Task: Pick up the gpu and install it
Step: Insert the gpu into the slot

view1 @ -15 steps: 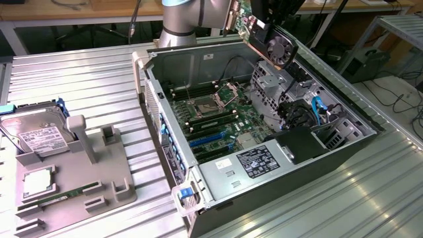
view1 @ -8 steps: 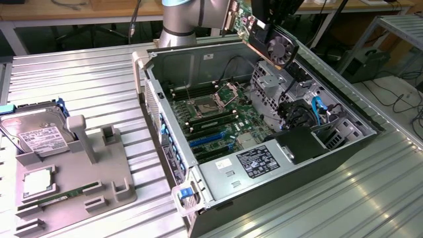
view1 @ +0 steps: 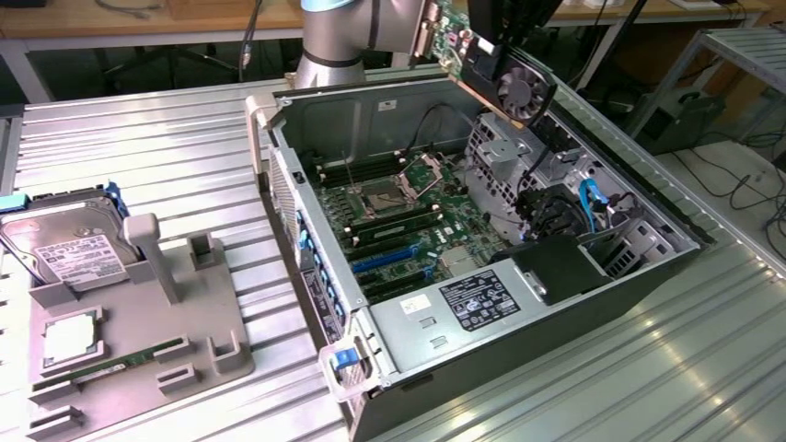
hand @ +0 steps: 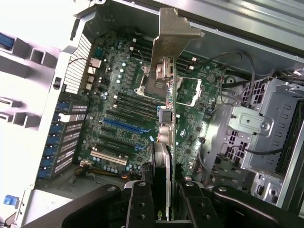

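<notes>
The ribbed metal table point(view1: 147, 147) carries the open computer case point(view1: 368, 115) and a grey parts holder point(view1: 215, 318).

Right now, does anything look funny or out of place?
Only the gpu: it hangs tilted above the open case, clamped in the tool and not plugged in. That fits a card partway through being installed. Nothing looks spilled or broken.

gpu point(view1: 491, 64) above the computer case point(view1: 614, 285), parts tray point(view1: 215, 350) to the exterior view's left, hard drive point(view1: 74, 249) on it
</notes>
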{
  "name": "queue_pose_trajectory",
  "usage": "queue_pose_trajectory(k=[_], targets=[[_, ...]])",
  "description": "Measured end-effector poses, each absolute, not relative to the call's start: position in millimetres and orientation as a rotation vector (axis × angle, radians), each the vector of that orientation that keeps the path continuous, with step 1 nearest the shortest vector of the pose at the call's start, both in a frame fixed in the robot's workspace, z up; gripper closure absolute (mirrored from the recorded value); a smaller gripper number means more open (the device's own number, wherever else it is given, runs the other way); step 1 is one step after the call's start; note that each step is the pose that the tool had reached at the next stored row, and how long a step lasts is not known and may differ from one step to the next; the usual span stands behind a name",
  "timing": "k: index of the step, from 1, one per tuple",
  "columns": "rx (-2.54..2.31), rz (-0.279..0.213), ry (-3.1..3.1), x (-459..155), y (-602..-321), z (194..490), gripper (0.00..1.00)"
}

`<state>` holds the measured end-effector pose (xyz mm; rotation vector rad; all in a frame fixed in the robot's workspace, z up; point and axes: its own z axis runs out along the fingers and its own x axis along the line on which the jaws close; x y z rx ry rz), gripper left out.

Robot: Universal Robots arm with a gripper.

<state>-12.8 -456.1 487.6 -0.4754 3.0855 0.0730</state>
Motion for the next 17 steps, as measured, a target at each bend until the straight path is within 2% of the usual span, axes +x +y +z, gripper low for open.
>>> queue_pose_trajectory(k=[17], targets=[[-0.641,0.074,3.058,-12.8,-456.3,487.6,0.73]])
